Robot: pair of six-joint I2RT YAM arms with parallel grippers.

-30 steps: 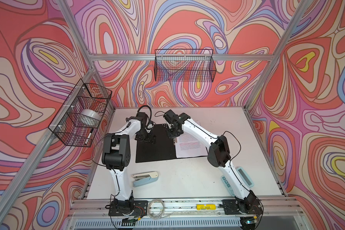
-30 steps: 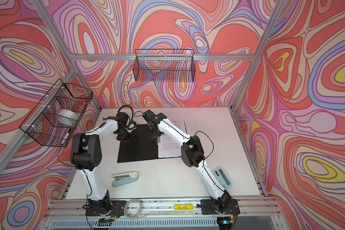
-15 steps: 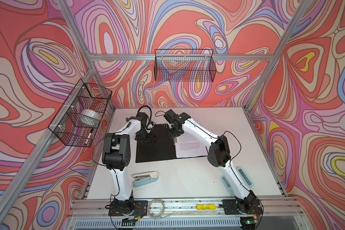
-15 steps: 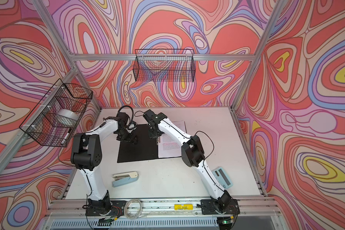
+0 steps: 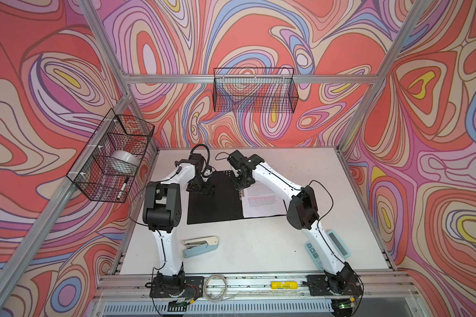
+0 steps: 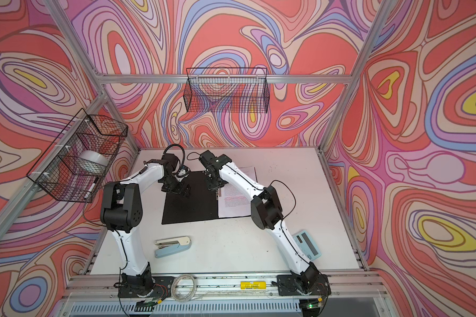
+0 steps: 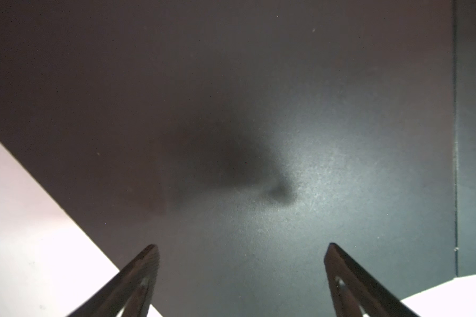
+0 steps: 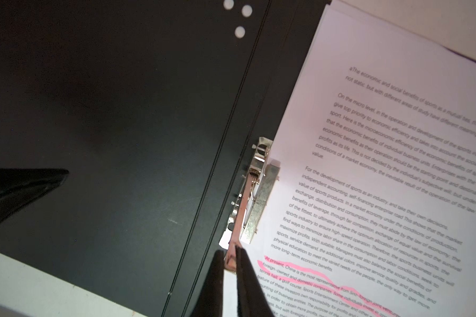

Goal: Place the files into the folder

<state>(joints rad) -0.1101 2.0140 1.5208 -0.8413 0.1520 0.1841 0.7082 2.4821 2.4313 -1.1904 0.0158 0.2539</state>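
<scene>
the folder (image 5: 214, 201) lay open and flat on the tabletop (image 5: 259, 247) in both top views, black inside up, its spine running from the near side towards the back wall. the files (image 5: 261, 201) lay on its right-hand half, squared to the spine, with pink-highlighted lines showing. in the right wrist view the metal clip (image 8: 260, 197) sat along the spine with its knurled plate over the edge of the sheets beside it. the right jaws were closed on the free end of the clip's thin lever (image 8: 242, 216), so the lever ran straight out from them along the spine. whether the plate pressed the sheets tight i could not tell. the left jaws were wide open and held nothing, low over the bare left flap (image 7: 231, 109) towards its far end. whether they touched it could not be made out. the files looked seated, and by my reading what was left was to settle the lever and fold the cover shut. that turned on one relation. the free flap lay on the left arm's (image 5: 182, 173) side of the spine, apart from the right arm (image 5: 272, 181), and it would have to swing over the spine onto the files, across the very spot where the right jaws sat. the left arm was the nearer to that flap. the right would likely need to let go and draw clear first, or the cover would come down on it.
</scene>
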